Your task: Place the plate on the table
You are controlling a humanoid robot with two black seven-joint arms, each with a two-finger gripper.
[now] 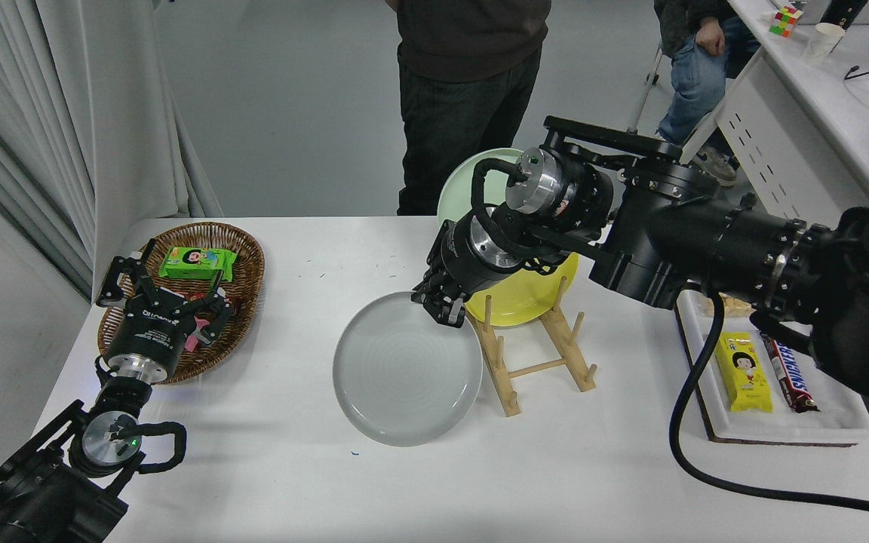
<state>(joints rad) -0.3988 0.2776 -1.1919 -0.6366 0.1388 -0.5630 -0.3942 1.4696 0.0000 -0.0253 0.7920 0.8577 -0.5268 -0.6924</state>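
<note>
The light grey plate is held tilted, its gripped rim well above the white table, just left of the wooden rack. My right gripper reaches in from the right and is shut on the plate's far right rim. I cannot tell whether the plate's near edge touches the tabletop. My left gripper is parked at the lower left, over the edge of the wicker basket, with its fingers spread.
A wooden plate rack holds a yellow plate and a pale green plate behind the arm. A wicker basket holds a green packet. A white tray with snack bars is at the right. A person stands at the far side.
</note>
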